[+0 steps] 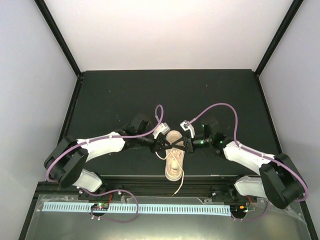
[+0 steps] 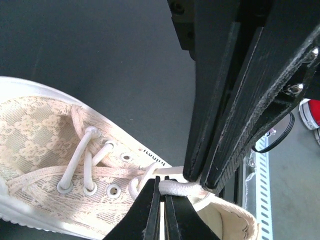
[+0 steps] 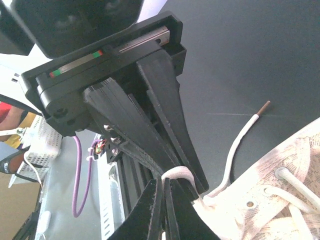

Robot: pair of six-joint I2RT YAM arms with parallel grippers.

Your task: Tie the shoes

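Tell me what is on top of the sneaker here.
Over the sneaker, the left gripper and right gripper are each shut on the lace above the eyelets. They cover the spot beneath, so any knot there cannot be seen.

Black tabletop [image 1: 125,95], matte. White enclosure walls [image 1: 165,30], far, left and right. Pale blue slotted strip [image 1: 165,207], near edge, running left to right.
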